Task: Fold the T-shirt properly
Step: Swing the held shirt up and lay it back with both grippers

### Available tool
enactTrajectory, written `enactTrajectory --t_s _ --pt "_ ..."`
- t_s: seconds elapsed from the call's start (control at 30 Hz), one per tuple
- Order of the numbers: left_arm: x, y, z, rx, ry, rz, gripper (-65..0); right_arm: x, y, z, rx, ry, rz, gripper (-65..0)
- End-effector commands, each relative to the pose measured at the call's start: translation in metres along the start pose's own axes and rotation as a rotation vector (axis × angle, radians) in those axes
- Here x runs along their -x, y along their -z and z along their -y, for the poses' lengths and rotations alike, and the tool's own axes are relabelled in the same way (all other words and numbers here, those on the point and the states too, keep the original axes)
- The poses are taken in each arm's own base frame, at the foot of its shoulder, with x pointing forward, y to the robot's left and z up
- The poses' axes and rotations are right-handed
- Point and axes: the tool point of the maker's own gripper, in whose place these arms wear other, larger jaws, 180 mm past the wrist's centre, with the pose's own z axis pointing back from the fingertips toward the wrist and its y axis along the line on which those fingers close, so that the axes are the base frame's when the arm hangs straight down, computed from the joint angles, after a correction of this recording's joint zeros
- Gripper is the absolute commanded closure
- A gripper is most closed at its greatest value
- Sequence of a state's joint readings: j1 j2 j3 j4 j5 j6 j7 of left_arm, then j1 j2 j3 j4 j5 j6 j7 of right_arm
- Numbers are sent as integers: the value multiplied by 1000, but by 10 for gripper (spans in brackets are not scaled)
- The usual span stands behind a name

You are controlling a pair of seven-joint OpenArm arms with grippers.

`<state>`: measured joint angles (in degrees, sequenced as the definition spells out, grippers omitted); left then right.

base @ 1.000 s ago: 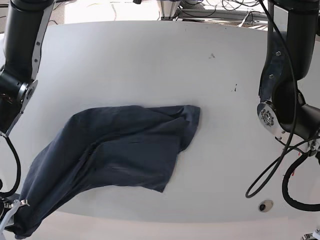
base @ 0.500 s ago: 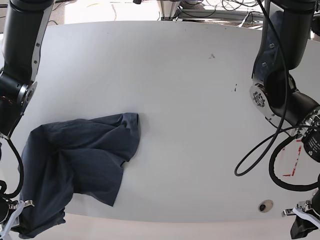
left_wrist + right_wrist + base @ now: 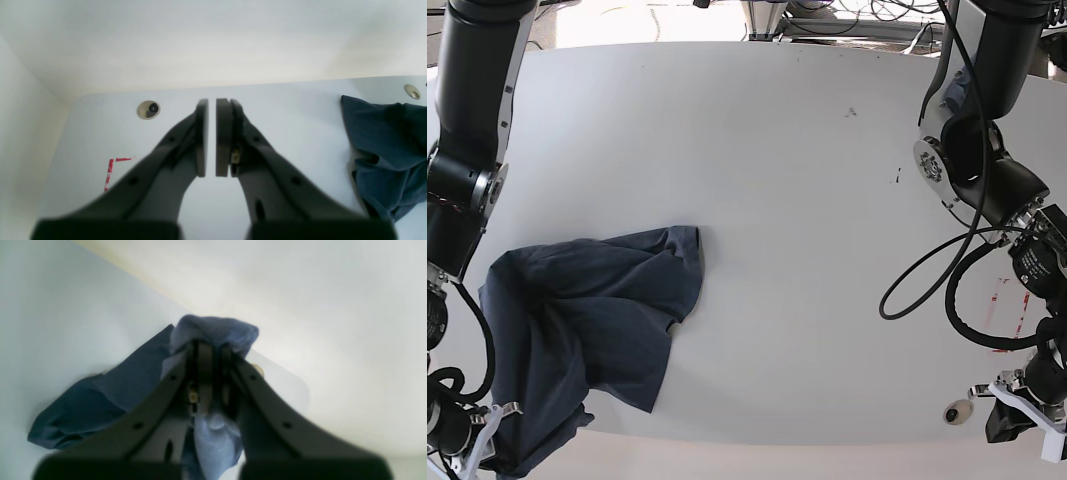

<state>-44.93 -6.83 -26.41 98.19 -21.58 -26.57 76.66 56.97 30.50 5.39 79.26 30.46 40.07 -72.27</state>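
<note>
The dark navy T-shirt (image 3: 587, 320) lies crumpled on the left part of the white table (image 3: 807, 200), and its lower left corner hangs over the front edge. My right gripper (image 3: 477, 452) sits at that corner, shut on a bunch of the T-shirt's fabric (image 3: 213, 330); the right wrist view shows cloth squeezed between its fingers (image 3: 205, 373). High above the table's front right corner, my left gripper (image 3: 1012, 420) is shut with nothing between its pads (image 3: 223, 133). In the left wrist view the T-shirt (image 3: 383, 143) lies far off to the right.
A round metal grommet (image 3: 957, 411) is set in the table near the left gripper, and another grommet (image 3: 412, 91) sits beyond the shirt. Red tape marks (image 3: 1007, 300) lie at the right edge. Black cable loops (image 3: 917, 290) hang from the left arm over the table's right side.
The T-shirt has been dragged left and bunched up, its far edge sliding from the middle to the left. The left arm has swung down toward the front right corner.
</note>
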Motion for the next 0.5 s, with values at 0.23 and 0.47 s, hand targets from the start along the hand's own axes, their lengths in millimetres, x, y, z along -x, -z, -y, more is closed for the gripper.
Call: enactTrajectory --t_s 0.23,0.47 --pt "-27 -25 -44 -93 -8 95 -24 -98 -9 -68 -66 -201 220 0" --pt "-24 -37 -62 -128 43 80 -24 -184 -37 -117 -97 -355 395 0"
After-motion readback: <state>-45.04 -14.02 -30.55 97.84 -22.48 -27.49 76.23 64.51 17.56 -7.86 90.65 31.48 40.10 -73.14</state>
